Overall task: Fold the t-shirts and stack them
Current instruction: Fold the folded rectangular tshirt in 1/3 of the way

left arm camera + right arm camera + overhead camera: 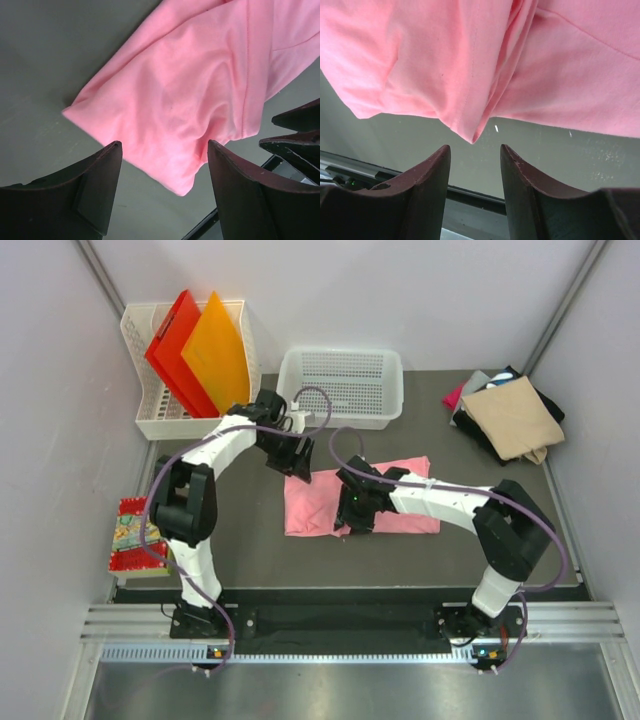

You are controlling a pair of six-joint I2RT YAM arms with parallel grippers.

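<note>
A light pink t-shirt [405, 478] lies partly folded on the dark table in front of the arms. My left gripper [300, 468] hovers over its far left corner, open and empty; in the left wrist view the pink cloth [190, 95] lies beyond the open gripper [164, 142]. My right gripper [352, 520] is at the shirt's near edge, open and empty; in the right wrist view [475, 146] a folded corner of the shirt [470, 60] hangs just ahead of the gap. A stack of folded shirts, tan on top [512, 418] over black, magenta and grey, sits at the back right.
A white mesh basket [345, 388] stands behind the pink shirt. A white rack [145, 420] at the back left holds red and orange folders [190, 350]. A colourful flat packet [135, 535] lies at the left edge. The table's front rail is close to my right gripper.
</note>
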